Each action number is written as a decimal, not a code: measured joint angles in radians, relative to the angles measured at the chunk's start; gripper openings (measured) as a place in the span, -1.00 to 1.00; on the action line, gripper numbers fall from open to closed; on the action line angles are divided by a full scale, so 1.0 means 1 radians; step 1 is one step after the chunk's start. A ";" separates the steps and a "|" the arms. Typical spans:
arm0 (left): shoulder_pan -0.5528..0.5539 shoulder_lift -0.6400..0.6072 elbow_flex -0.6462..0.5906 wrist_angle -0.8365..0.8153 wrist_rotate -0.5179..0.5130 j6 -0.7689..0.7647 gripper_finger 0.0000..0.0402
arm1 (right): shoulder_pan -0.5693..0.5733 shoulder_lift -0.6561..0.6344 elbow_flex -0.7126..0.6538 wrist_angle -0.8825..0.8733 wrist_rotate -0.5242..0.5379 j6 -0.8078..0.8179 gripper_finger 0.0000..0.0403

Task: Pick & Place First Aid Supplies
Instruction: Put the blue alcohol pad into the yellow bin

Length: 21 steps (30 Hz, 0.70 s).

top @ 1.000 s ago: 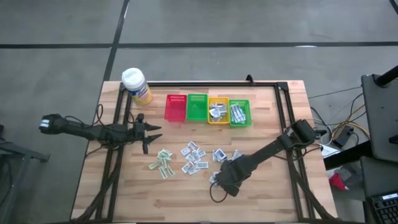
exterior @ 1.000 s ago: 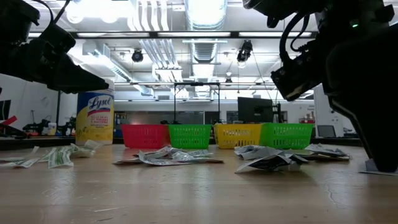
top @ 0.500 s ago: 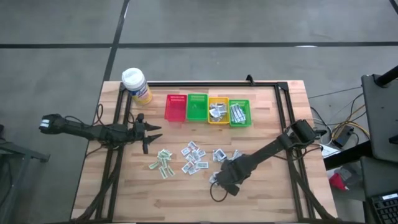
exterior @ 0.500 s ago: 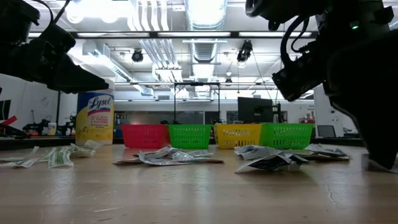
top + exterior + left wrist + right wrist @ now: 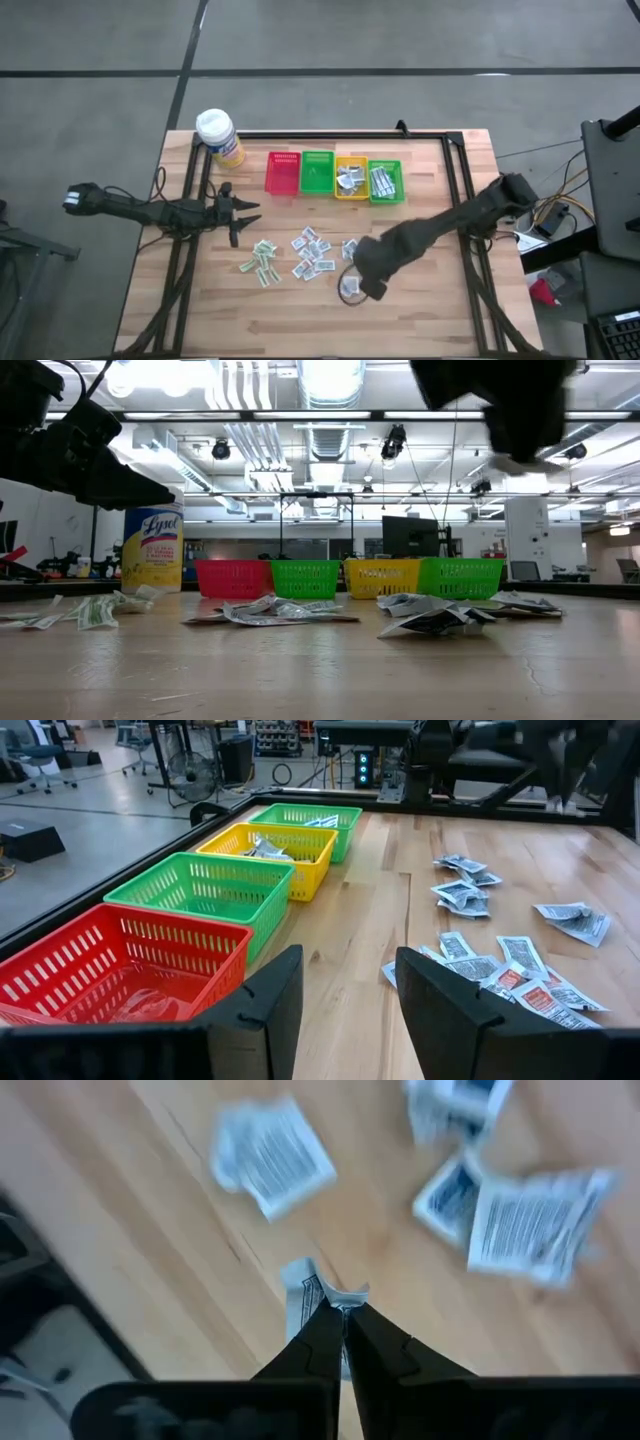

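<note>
Four small plastic baskets stand in a row near the far edge of the wooden tabletop (image 5: 430,300): a red basket (image 5: 282,173), a green basket (image 5: 317,172), a yellow basket (image 5: 351,178) and a second green basket (image 5: 385,182). The yellow one and the second green one hold a few packets each. A yellow bottle with a white cap (image 5: 219,137) stands just beside the row's left end. The small flat white paper packets (image 5: 310,252) with grey-blue or green print lie loose in the middle of the tabletop, in three rough clusters, too many and too overlapped to count. The left gripper (image 5: 240,214) hangs above the tabletop near the red basket, fingers (image 5: 265,1010) apart and holding nothing. The right gripper (image 5: 368,283) is above the near right cluster, raised off the wood, its fingers (image 5: 320,1342) pinched together on one white packet (image 5: 305,1300).
</note>
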 joint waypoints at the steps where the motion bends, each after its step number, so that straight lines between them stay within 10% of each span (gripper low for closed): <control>1: 0.000 0.000 0.000 0.001 0.000 0.000 -0.21 | -0.016 -0.023 -0.001 0.022 0.003 -0.026 -0.96; 21: 0.000 0.000 0.000 0.008 0.000 -0.061 -0.21 | -0.425 -0.260 -0.002 0.451 0.261 -0.610 -0.96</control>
